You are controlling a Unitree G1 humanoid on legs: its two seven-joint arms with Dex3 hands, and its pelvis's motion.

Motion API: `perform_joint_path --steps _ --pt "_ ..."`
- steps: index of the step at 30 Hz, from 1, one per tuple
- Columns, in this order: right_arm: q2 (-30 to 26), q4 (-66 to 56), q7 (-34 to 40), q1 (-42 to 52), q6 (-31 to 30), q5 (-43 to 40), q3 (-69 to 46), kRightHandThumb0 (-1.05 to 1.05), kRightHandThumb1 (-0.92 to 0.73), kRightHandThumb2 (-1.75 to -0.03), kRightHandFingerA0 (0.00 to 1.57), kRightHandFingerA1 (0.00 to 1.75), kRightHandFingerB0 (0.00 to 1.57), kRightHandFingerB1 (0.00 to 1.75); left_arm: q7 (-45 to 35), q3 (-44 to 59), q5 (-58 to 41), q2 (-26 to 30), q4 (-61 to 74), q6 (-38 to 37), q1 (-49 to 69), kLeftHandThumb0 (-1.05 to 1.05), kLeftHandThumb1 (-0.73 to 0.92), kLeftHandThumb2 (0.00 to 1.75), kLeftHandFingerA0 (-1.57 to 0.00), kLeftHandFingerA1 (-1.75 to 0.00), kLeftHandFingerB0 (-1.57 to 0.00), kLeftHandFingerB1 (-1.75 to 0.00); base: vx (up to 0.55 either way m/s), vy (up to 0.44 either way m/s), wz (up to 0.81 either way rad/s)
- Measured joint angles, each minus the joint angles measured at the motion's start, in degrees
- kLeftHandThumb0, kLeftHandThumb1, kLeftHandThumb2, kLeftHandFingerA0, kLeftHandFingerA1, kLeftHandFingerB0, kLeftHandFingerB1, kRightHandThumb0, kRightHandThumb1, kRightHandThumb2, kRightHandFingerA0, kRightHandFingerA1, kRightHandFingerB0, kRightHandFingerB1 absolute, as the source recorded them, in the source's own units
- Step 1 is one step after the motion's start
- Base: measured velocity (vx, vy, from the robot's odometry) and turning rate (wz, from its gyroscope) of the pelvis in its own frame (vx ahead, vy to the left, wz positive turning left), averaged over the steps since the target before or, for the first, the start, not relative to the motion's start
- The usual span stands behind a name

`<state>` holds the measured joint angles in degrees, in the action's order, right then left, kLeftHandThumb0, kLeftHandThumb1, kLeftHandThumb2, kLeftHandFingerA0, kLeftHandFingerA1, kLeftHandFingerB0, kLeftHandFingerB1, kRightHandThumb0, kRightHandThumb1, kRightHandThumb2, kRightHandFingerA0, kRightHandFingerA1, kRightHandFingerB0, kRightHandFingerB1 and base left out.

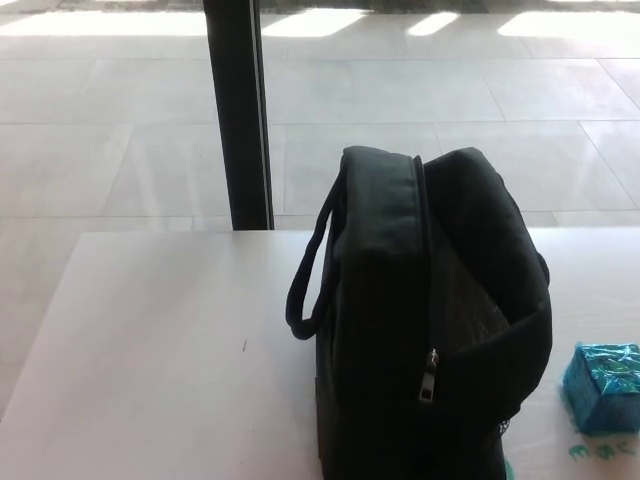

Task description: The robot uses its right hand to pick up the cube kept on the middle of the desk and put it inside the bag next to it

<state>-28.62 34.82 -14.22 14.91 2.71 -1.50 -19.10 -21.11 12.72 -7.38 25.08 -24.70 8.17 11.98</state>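
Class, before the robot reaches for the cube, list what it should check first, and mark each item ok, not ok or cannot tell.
1. Cube in view, on the desk: ok.
2. Nothing on top of the cube: ok.
3. Bag upright beside the cube: ok.
4. Bag top unzipped: ok; room inside: cannot tell.
5. Right hand in view: not ok.
6. Whole cube in the picture: not ok, cut off at the right edge.
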Motion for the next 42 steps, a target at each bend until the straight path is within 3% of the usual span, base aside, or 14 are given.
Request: perform_joint_path --steps 3,4,9,10,12,22,25,26,28,29,32,33,34,42 --pt "-0.52 -2.47 -1.61 0.68 -0.16 -1.34 -1.75 -0.84 -0.81 -0.66 0.08 0.52 0.15 0.38 -2.63 1.2 -1.98 0.27 1.92 2.3 0.25 -0.72 0.53 0.89 -0.18 -0.55 -0.12 -0.45 0.0 0.0 0.0" --pt "-0.67 -3.31 -2.04 0.88 -0.26 -1.69 -2.15 -0.39 -0.4 -1.03 0.02 0.53 0.0 0.5 -3.31 1.48 -2.51 0.32 2.31 2.96 0.28 -0.73 0.53 0.89 -0.17 -0.54 -0.12 -0.45 0.0 0.0 0.0" --pt "-2.71 -5.18 -3.77 0.97 -2.54 -3.78 -6.03 -0.39 -0.4 -1.03 0.03 0.54 0.0 0.5 -6.48 2.34 -5.06 0.63 4.1 7.03 0.56 -0.74 0.52 0.9 -0.16 -0.55 -0.08 -0.45 0.0 0.0 0.0" --pt "-3.34 -5.28 -3.74 0.83 -3.08 -3.95 -6.75 -0.92 -0.66 -0.83 0.1 0.55 0.12 0.42 -6.93 2.47 -5.41 0.73 4.33 7.7 0.61 -0.74 0.52 0.9 -0.16 -0.55 -0.08 -0.45 0.0 0.0 0.0" --pt "-4.29 -5.54 -3.53 0.42 -4.4 -4.15 -7.91 -0.4 -0.38 -1.02 0.02 0.54 0.0 0.51 -7.68 2.66 -6.09 0.98 4.61 8.92 0.62 -0.74 0.53 0.9 -0.15 -0.54 -0.07 -0.44 0.0 0.0 0.0" --pt "-6.42 -8.38 -2.6 -4.91 -11.86 -6.56 -15.29 -0.81 -0.57 -0.96 0.01 0.44 0.02 0.4 -8.47 2.85 -7.18 1.28 4.72 10.78 0.23 -0.75 0.66 0.6 -0.22 -0.51 -0.19 -0.36 0.0 0.0 0.0" --pt "-6.53 -9.53 -1.58 -8.33 -13.96 -7.15 -17.09 -0.84 -0.56 -0.96 0.0 0.36 0.06 0.45 -8.49 2.86 -7.32 1.27 4.68 10.78 0.21 -0.74 0.52 0.88 -0.17 -0.55 -0.12 -0.46 0.0 0.0 0.0" --pt "-6.6 -9.73 -1.27 -9.33 -14.52 -7.22 -17.37 -0.8 -0.7 -0.63 0.0 0.49 0.06 0.44 -8.49 2.87 -7.34 1.27 4.66 10.79 0.22 -0.74 0.53 0.89 -0.17 -0.55 -0.12 -0.46 0.0 0.0 0.0" --pt "-6.95 -10.55 -0.22 -13.31 -16.39 -7.53 -17.86 -0.82 -0.55 -0.94 0.02 0.44 0.08 0.43 -8.49 2.93 -7.35 1.27 4.65 10.8 0.23 -0.74 0.53 0.89 -0.16 -0.55 -0.11 -0.46 0.0 0.0 0.0" --pt "-7.12 -10.82 0.14 -14.77 -17.04 -7.65 -17.95 -0.75 -0.73 -0.63 0.01 0.37 0.1 0.28 -8.5 2.93 -7.38 1.27 4.65 10.8 0.23 -0.73 0.54 0.89 -0.15 -0.54 -0.11 -0.46 0.0 0.0 0.0" --pt "-7.89 -12.52 0.78 -19.62 -19.33 -7.99 -17.71 -0.77 -0.57 -0.96 0.02 0.32 0.1 0.32 -8.61 2.94 -7.46 1.27 4.65 10.81 0.2 -0.75 0.53 0.89 -0.17 -0.54 -0.12 -0.46 0.0 0.0 0.0" --pt "-8.15 -13.24 0.81 -20.76 -19.96 -8.04 -17.5 -0.75 -0.73 -0.62 0.0 0.32 0.11 0.24 -8.61 2.95 -7.46 1.27 4.66 10.82 0.18 -0.74 0.53 0.89 -0.16 -0.55 -0.1 -0.46 0.0 0.0 0.0" --pt "-8.41 -14.23 0.8 -21.89 -20.7 -8.07 -17.13 -0.82 -0.59 -0.94 0.01 0.2 0.05 0.27 -8.64 2.95 -7.48 1.27 4.66 10.82 0.18 -0.74 0.53 0.89 -0.16 -0.55 -0.11 -0.46 0.0 0.0 0.0" --pt "-9.7 -28.99 -2.02 -25.07 -26.24 -8.92 -8.21 -0.8 -0.57 -0.98 0.04 0.23 0.09 0.27 -9.05 3.14 -7.64 1.28 4.56 10.98 0.15 -0.73 0.54 0.88 -0.16 -0.55 -0.12 -0.46 0.0 0.0 0.0"
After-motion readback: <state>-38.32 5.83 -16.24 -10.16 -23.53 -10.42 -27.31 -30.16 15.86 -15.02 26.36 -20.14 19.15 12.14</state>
